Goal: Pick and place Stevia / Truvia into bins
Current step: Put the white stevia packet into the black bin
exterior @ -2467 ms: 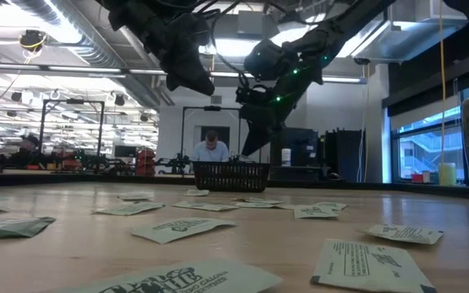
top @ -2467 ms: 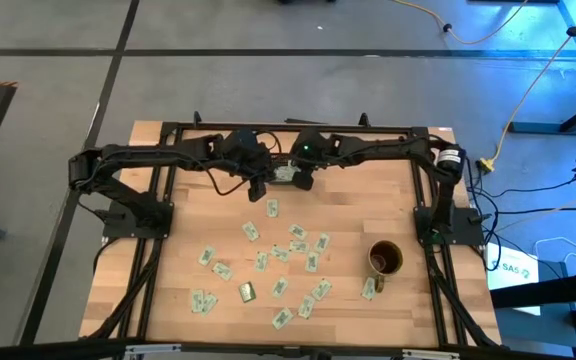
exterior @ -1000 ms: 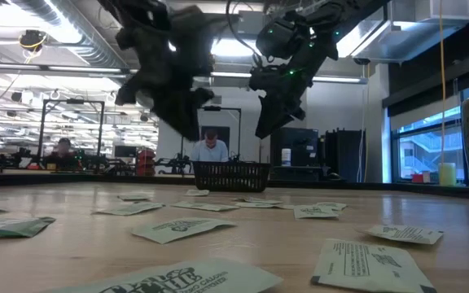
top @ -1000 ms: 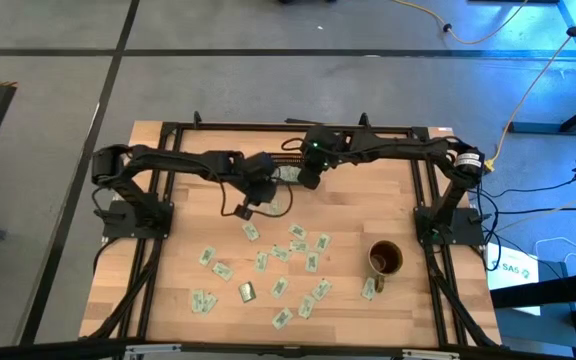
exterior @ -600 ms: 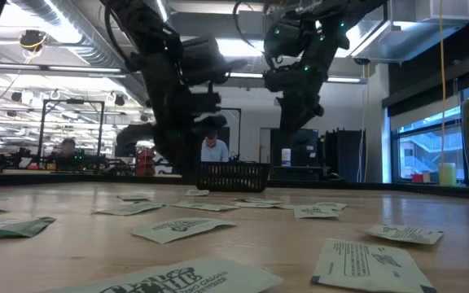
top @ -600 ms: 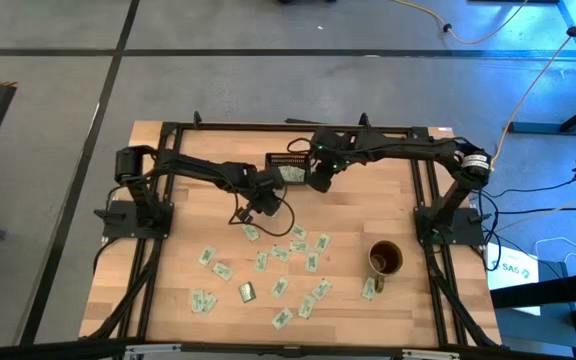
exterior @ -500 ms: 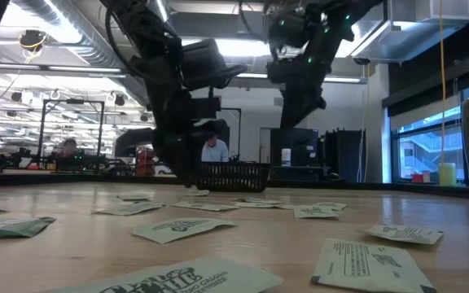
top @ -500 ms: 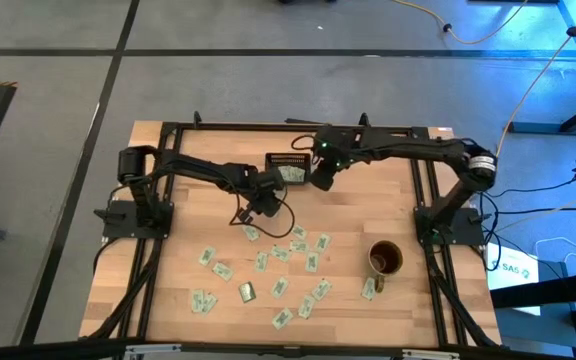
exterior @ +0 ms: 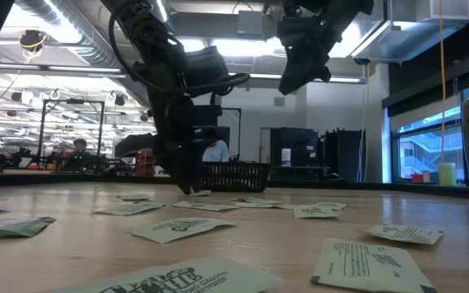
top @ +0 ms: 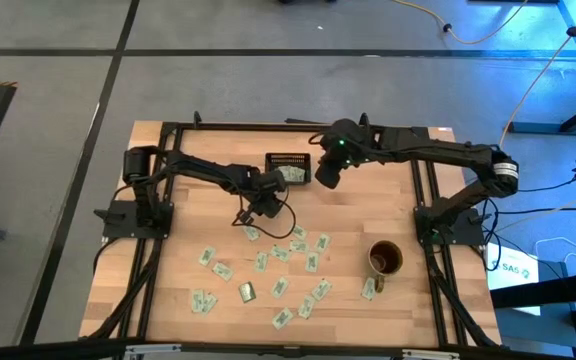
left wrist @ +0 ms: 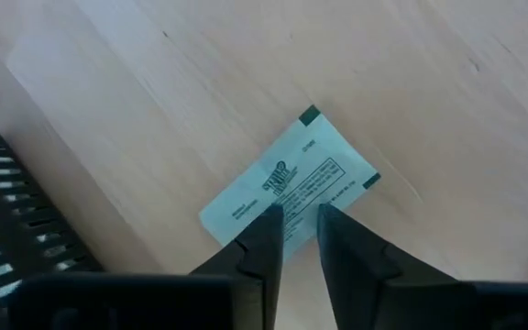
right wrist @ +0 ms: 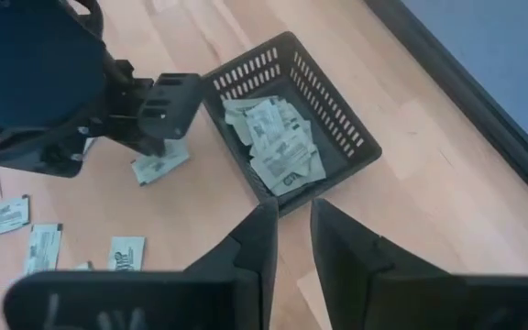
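Right wrist only — packets [right wrist: 278, 147] in bin [right wrist: 342, 119]

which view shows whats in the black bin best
The right wrist view: it looks down into the black bin at its packets. High view shows it small, low view only its slatted side, left wrist just an edge.

Grey concrete floor [top: 48, 40] with dark lines; ceiling strip lights [exterior: 72, 72], right-hand window [exterior: 422, 142], yellow cable [top: 543, 70].
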